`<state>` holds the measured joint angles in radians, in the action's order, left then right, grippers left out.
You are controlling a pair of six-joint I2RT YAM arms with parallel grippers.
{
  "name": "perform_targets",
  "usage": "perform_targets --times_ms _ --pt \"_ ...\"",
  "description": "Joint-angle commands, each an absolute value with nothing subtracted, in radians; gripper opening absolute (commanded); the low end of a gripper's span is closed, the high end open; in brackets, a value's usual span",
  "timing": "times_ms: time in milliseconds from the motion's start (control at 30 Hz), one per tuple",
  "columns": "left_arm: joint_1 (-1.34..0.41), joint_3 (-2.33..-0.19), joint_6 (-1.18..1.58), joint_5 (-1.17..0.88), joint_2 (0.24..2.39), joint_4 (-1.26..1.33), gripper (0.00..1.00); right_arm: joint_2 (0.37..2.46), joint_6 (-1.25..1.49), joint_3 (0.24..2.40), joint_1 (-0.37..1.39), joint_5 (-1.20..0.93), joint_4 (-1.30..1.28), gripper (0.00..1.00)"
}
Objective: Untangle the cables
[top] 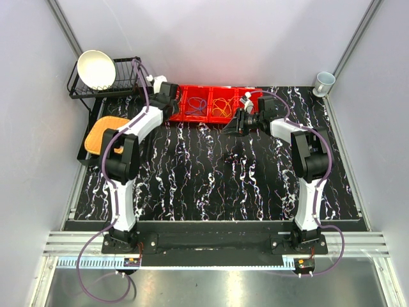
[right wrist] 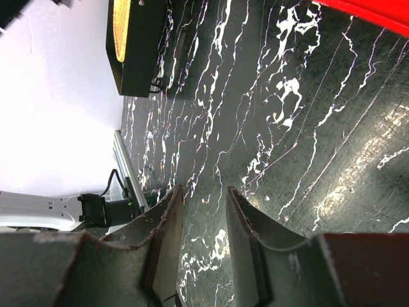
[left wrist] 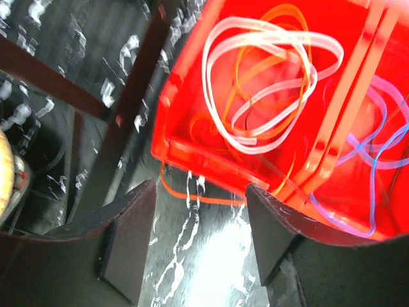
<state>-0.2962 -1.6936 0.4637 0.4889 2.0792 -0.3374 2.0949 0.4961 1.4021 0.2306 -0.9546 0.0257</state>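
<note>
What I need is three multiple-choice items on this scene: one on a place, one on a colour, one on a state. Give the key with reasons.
1. Where does the white bowl sit?
A. In the black wire rack
B. In a red bin
C. Between the arms

2. Which colour of cable shares the white cable's compartment?
A. Green
B. Orange
C. Black

3. How is the left tool?
A. Shut on the white cable
B. Shut on a spoon
C. Open, empty

Key: 1 A, the bowl leans in the rack at far left. 2 B, the orange cable loops among the white one. 3 C, its fingers stand apart with orange cable showing between them but not gripped.
</note>
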Motion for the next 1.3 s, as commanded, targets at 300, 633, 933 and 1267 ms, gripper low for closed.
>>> perform_targets --times_ms 300,633,933,1267 --pt "-0.308 -1.773 0.299 0.328 2.170 -0.340 0.58 2.089 0.503 1.431 0.229 -0.969 0.048 0.38" --pt "-0.337 -1.862 0.233 0.350 2.246 -0.383 0.57 2.098 0.505 1.440 0.227 -0.968 0.040 0.39" --pt "-0.348 -1.784 0.239 0.373 2.178 -0.353 0.57 2.102 0.505 1.442 0.227 -0.968 0.037 0.39" --pt "-0.382 -1.686 0.229 0.393 2.128 -0.311 0.55 2.100 0.505 1.440 0.229 -0.968 0.037 0.39"
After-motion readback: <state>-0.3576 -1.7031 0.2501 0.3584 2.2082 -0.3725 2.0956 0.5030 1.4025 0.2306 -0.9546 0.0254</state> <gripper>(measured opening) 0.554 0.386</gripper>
